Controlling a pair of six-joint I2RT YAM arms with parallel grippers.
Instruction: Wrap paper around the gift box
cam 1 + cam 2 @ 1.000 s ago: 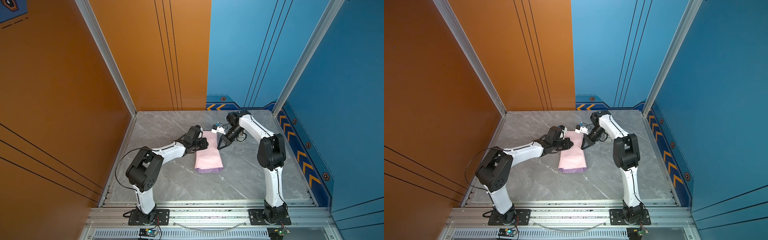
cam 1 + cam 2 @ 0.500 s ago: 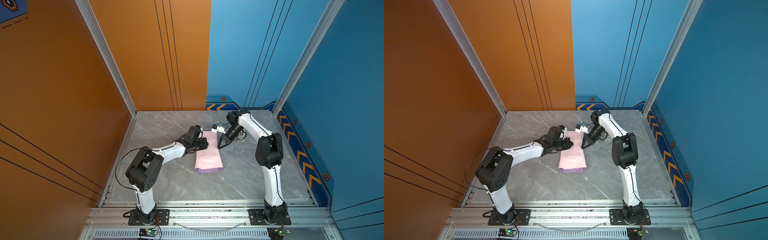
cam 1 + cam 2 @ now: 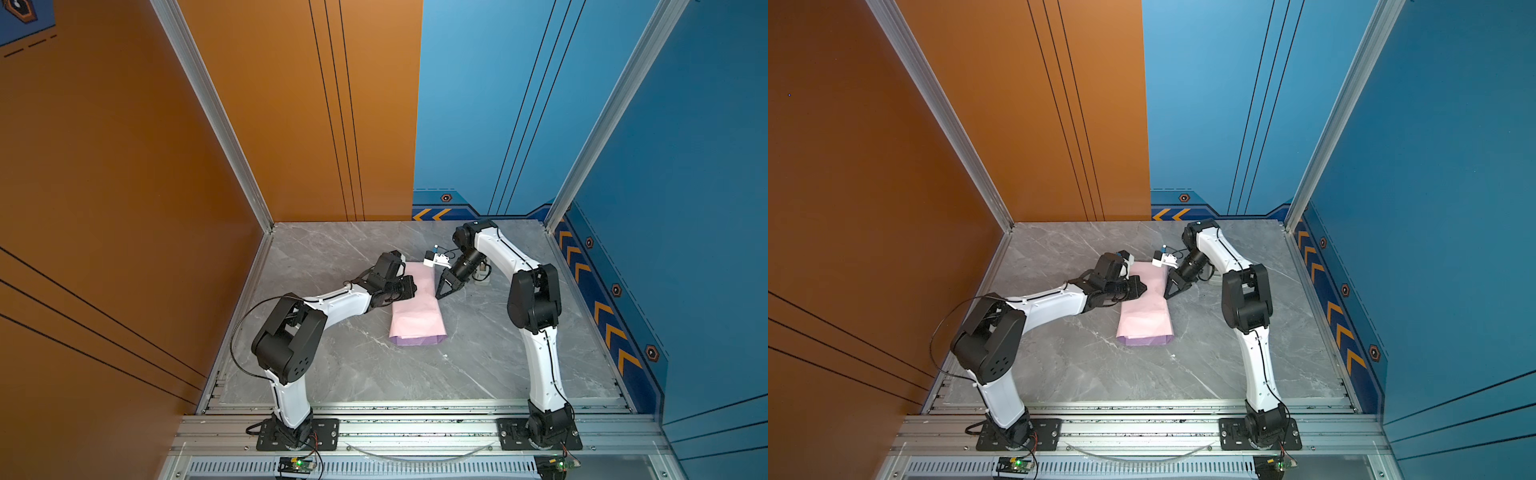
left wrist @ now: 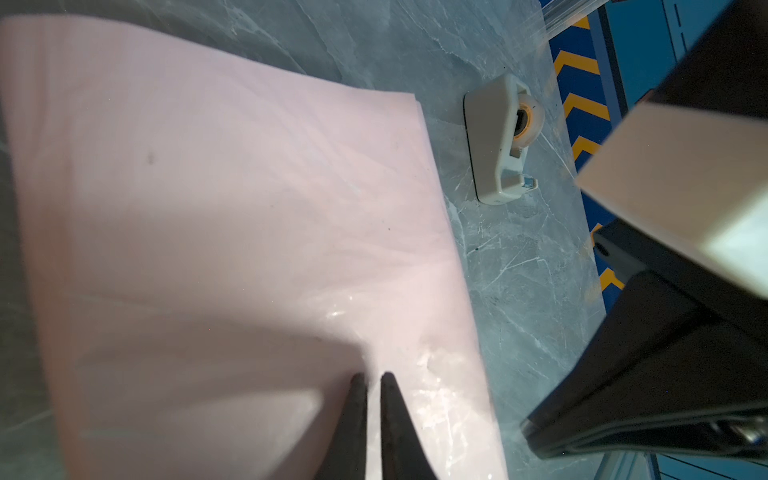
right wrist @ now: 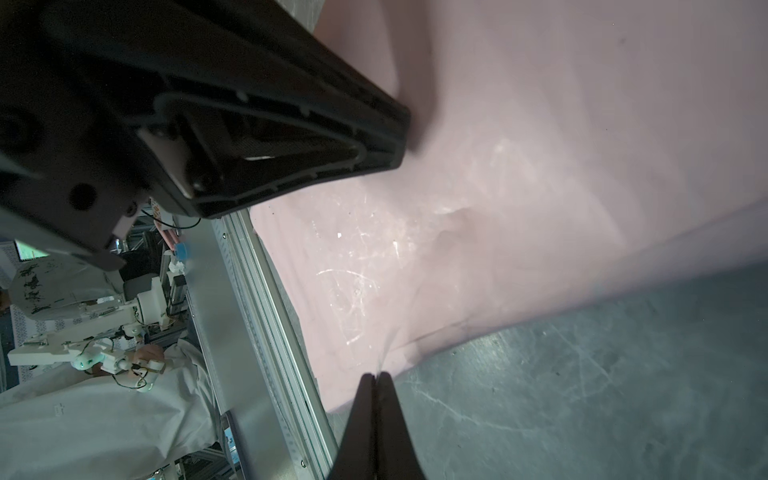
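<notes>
Matt pink paper (image 3: 417, 309), glossy clear tape patch, polished marble tbl (image 3: 374, 374)

A robot test cell: orange and blue panels (image 3: 291, 124), aluminium frame (image 3: 415, 432), marble-look tabletop (image 3: 374, 374).

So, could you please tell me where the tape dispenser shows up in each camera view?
Top views: the tape dispenser is mostly hidden behind the right arm's forearm, right of the paper.
Left wrist: in plain sight on the marble beyond the paper's edge.
Right wrist: not in it.
Shared landmark: the pink paper.
</notes>
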